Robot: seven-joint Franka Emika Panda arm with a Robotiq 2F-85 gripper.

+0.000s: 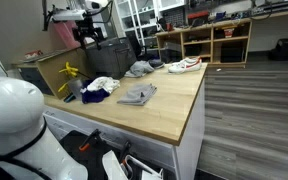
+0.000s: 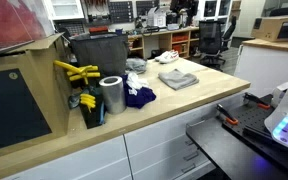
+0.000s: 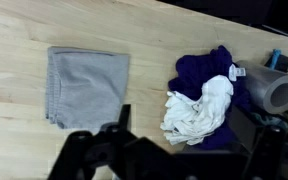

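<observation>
Pincer [image 3: 169,160]: jaws spread wide, nothing in them, hanging high over the bench [image 3: 19,30] so both piles sit in view.
Grey towel [image 3: 87,88]: left of centre, folded flat, edges free.
White rag [image 3: 199,108]: right of centre, crumpled atop the blue garment [image 3: 209,68], a loose heap.
Metal cylinder [image 3: 274,92]: far right, upright beside the heap.

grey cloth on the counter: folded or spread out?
Folded. The grey cloth lies as a neat flat rectangle, a layered edge showing in the wrist view.

Blurred gripper [image 3: 189,150], cropped at bottom edge
</observation>
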